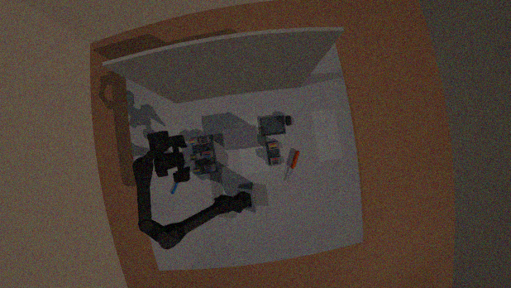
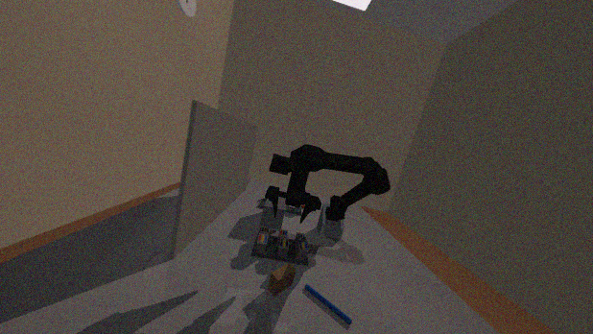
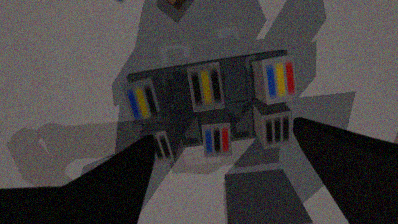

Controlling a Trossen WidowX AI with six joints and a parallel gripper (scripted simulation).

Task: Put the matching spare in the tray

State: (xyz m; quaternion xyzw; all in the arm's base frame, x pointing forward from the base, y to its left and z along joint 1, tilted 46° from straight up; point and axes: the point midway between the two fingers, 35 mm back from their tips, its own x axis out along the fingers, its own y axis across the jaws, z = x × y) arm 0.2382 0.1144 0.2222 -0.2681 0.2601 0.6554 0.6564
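My gripper [image 1: 180,157] [image 2: 288,219] [image 3: 222,133] is open and empty, above the dark rack [image 2: 280,259] of spares. In the wrist view, the rack's far row shows a blue-yellow-black spare [image 3: 142,100], a black-yellow-black spare [image 3: 206,86] and a blue-yellow-red spare [image 3: 280,79]. The near row shows a spare with pale and dark stripes [image 3: 164,145], a blue-black-red spare [image 3: 217,140] and an all-black-striped spare [image 3: 277,129]. The dark square tray [image 1: 260,120] lies farther right in the top view. I cannot make out the mounted unit or its back code.
A smaller rack with striped units [image 1: 273,146] stands beside the tray, near an orange-handled screwdriver [image 1: 295,159]. A black round object [image 1: 288,120] touches or nearly touches the tray. A blue pen [image 1: 174,188] [image 2: 327,303] and a wooden block [image 2: 281,279] lie beyond the spares. A tall panel [image 1: 248,62] [image 2: 211,168] borders the table.
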